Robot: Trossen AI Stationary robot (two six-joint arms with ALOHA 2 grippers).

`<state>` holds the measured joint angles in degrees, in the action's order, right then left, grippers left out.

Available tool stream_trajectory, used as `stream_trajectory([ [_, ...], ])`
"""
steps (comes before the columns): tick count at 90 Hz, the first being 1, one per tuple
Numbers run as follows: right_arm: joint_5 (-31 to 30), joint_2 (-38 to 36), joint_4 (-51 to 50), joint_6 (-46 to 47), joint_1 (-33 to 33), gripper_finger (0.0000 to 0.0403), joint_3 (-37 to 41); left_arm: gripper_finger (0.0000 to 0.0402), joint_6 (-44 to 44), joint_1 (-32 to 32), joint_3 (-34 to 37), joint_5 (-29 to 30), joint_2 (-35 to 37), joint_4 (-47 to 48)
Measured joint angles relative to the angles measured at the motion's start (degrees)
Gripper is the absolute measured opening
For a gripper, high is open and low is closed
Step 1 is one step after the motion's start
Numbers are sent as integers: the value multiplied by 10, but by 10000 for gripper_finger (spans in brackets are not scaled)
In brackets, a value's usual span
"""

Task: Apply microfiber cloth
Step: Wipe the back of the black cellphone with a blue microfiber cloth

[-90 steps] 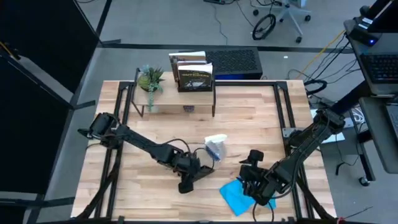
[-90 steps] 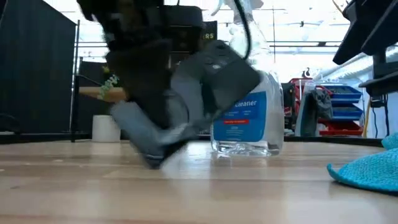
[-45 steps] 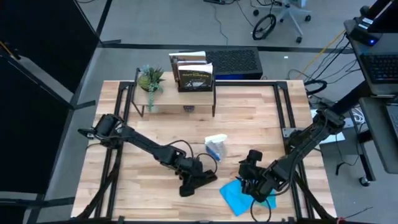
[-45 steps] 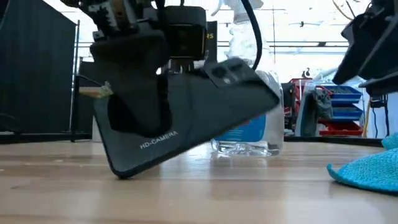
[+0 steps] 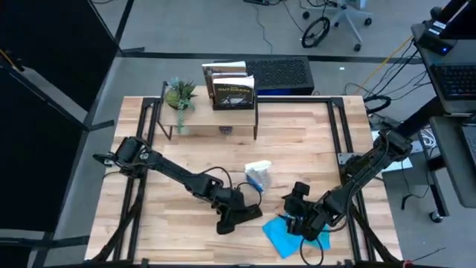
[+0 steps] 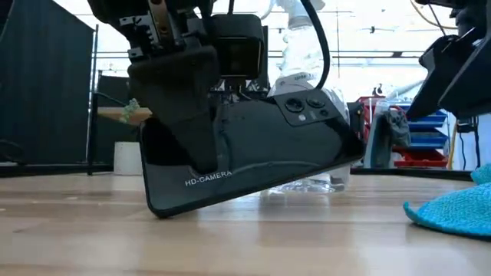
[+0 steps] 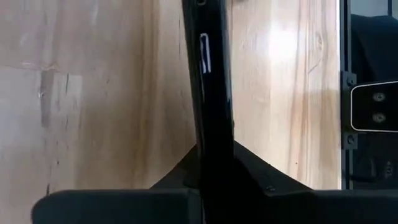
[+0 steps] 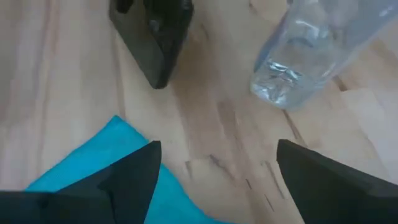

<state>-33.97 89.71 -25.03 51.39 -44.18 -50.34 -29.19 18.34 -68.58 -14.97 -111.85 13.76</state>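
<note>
Left gripper point(image 5: 236, 216) is clamping the tilted phone point(image 6: 245, 157), right gripper point(image 5: 303, 222) is gaping above the microfiber cloth point(image 5: 286, 237) near the bench's front edge, so the phone's probably slipping if wiped hard.

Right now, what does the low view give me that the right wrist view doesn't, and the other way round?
Only the low view shows the left gripper shut on the black phone, tilted with one corner near the table.

Only the right wrist view shows the right gripper open, above the microfiber cloth.

Both show the phone, the cloth and the spray bottle.
</note>
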Motion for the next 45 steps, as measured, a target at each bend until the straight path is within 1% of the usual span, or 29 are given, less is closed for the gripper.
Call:
stream_trajectory([
  [6,14,0,0,1,0,302,0,37,0,0,0,0,0,0],
  [23,24,0,1,4,-1,302,0,42,-1,-2,0,2,0,1],
  [45,25,0,3,4,-1,302,0,43,-5,-3,0,2,0,2],
])
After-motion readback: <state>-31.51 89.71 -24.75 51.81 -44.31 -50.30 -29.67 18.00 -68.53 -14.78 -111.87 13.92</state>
